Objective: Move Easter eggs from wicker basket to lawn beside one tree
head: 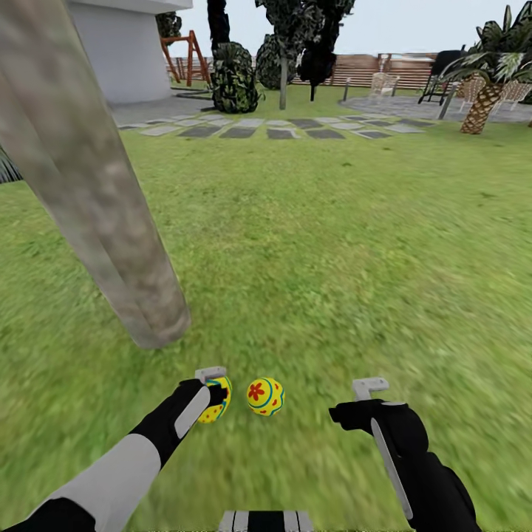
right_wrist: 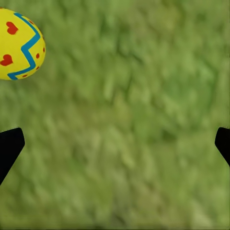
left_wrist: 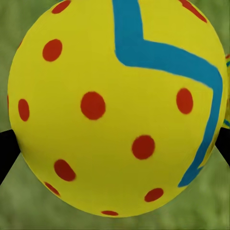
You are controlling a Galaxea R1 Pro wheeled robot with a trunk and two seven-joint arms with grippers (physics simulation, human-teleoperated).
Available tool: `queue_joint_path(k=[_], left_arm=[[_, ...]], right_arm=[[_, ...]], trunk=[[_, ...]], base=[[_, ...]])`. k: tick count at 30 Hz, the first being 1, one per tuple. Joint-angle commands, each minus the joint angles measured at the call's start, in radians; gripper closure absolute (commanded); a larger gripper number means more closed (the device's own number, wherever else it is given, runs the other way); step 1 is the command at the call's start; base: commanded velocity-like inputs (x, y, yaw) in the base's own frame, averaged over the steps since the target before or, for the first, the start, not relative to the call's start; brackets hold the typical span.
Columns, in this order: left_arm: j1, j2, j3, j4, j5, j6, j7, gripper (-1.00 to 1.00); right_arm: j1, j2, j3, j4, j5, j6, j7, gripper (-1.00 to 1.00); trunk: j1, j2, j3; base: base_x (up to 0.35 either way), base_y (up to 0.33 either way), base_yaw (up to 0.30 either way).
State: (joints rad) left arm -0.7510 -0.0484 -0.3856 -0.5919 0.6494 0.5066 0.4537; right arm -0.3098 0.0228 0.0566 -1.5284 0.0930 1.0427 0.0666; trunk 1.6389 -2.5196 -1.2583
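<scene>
My left gripper [head: 212, 390] hangs low over the lawn [head: 318, 244] with a yellow Easter egg [head: 219, 400] between its fingers. In the left wrist view this egg [left_wrist: 115, 108] spans the gap from one black fingertip [left_wrist: 6, 154] to the other, and they stand as wide apart as the right gripper's. A second egg [head: 265, 397] lies on the grass just right of it, also seen as the egg [right_wrist: 19, 44] in the right wrist view. My right gripper [head: 367, 399] is open and empty over bare grass. The tree's thick grey-brown trunk [head: 96, 199] rises close by at the left. The basket is out of view.
Grey stepping stones [head: 281, 127] cross the far lawn before a white house [head: 122, 52]. Dark bushes [head: 235, 77], a brown fence [head: 369, 70] and a scaly palm [head: 484, 103] stand at the back. Open grass stretches ahead and to the right.
</scene>
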Motion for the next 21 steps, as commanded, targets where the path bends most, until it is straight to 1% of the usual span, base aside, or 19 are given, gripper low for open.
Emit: queue_joint_path(k=[1,5,12,16,21], left_arm=[[-0.001,0.001,-0.005,-0.002,0.010,-0.004,0.010,1.00],[-0.001,0.001,-0.006,-0.002,0.010,-0.017,0.010,1.00],[-0.001,0.000,-0.006,-0.001,0.010,-0.021,0.010,1.00],[-0.001,0.000,-0.006,0.000,0.011,-0.020,0.010,1.00],[-0.001,-0.001,-0.007,0.019,0.010,-0.020,0.010,1.00]], right_arm=[[-0.001,0.000,0.000,-0.001,0.010,0.005,0.007,-1.00],[-0.001,0.000,0.000,-0.001,0.010,0.005,0.007,-1.00],[0.000,0.000,0.000,-0.001,0.010,0.005,0.007,-1.00],[-0.001,0.000,0.000,-0.001,0.010,0.005,0.007,-1.00],[0.000,0.000,0.000,-0.001,0.010,0.005,0.007,-1.00]], trunk=[[0.000,-0.001,-0.005],[0.002,-0.002,-0.020],[0.002,-0.002,-0.020],[0.002,-0.002,-0.020],[0.002,-0.002,-0.020]], base=[[0.000,0.000,0.000],[0.000,0.000,0.000],[0.009,0.000,0.000],[0.185,0.000,0.000],[0.077,0.000,0.000]])
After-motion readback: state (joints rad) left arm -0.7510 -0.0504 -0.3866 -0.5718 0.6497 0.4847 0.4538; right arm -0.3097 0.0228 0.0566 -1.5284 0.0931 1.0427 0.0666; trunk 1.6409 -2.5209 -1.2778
